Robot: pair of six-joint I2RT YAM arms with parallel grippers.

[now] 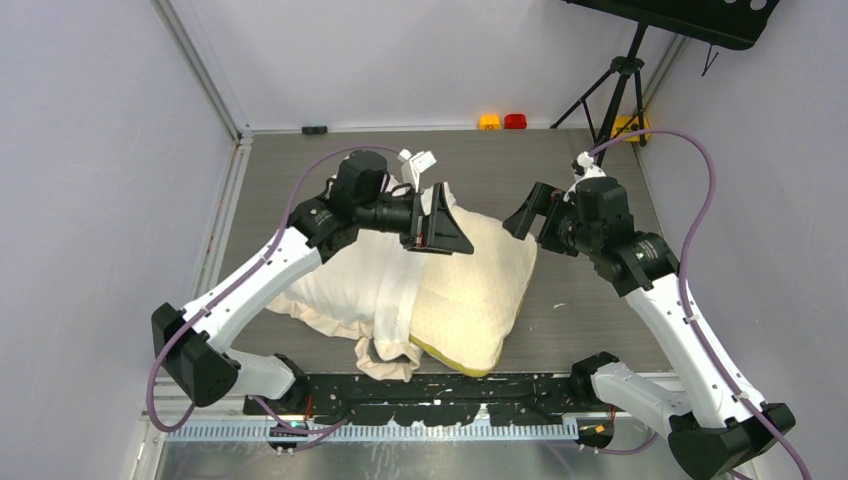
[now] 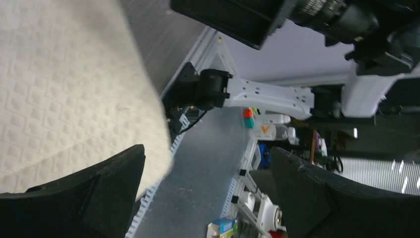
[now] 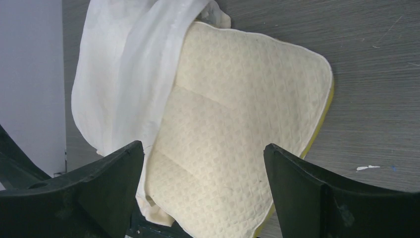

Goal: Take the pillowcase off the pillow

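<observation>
The pale-yellow dotted pillow (image 1: 478,290) lies flat on the table, its left part still inside the cream-white pillowcase (image 1: 345,290). In the right wrist view the pillow (image 3: 237,134) fills the middle and the pillowcase (image 3: 124,64) drapes over its left side. My left gripper (image 1: 447,222) is open and empty, hovering over the pillow's upper left part; in the left wrist view the pillow (image 2: 64,89) shows at the left, with the left gripper (image 2: 208,191) past its edge. My right gripper (image 1: 520,212) is open and empty, well above the pillow's far right corner; in the right wrist view the right gripper (image 3: 204,191) frames the pillow.
An orange and a red button (image 1: 502,121) sit at the table's far edge. A tripod (image 1: 612,90) stands at the back right. A black rail (image 1: 430,390) runs along the near edge between the arm bases.
</observation>
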